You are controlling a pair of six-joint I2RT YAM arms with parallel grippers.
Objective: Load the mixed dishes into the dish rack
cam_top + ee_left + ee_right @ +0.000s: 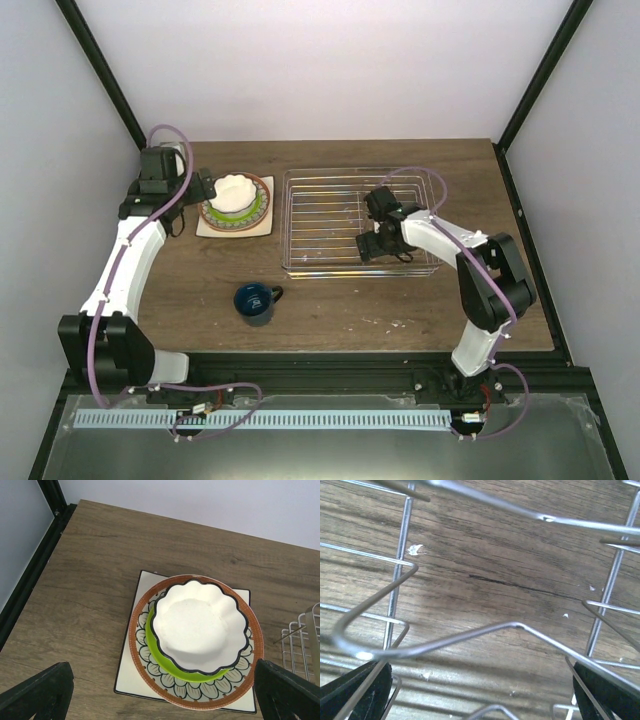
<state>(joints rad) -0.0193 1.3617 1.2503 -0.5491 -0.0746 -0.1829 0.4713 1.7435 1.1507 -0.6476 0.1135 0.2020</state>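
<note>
A small white scalloped bowl point(236, 192) sits on a lime-green plate point(258, 207), which lies on a beige floral plate point(213, 217) atop a white square plate point(262, 227) at the back left. The stack shows in the left wrist view too: bowl point(200, 625), lime plate point(159, 655), floral plate point(142, 647), square plate point(127, 680). My left gripper point(207, 187) point(162, 685) is open and empty, just left of the stack. A dark blue mug point(256, 302) stands upright near the front. My right gripper point(372, 246) point(480, 695) is open, low inside the wire dish rack point(300, 215) point(470, 640).
The rack's left edge point(300, 640) shows in the left wrist view, right of the stack. A black frame post point(52, 500) runs along the table's left edge. White crumbs point(395, 323) lie on the wood in front of the rack.
</note>
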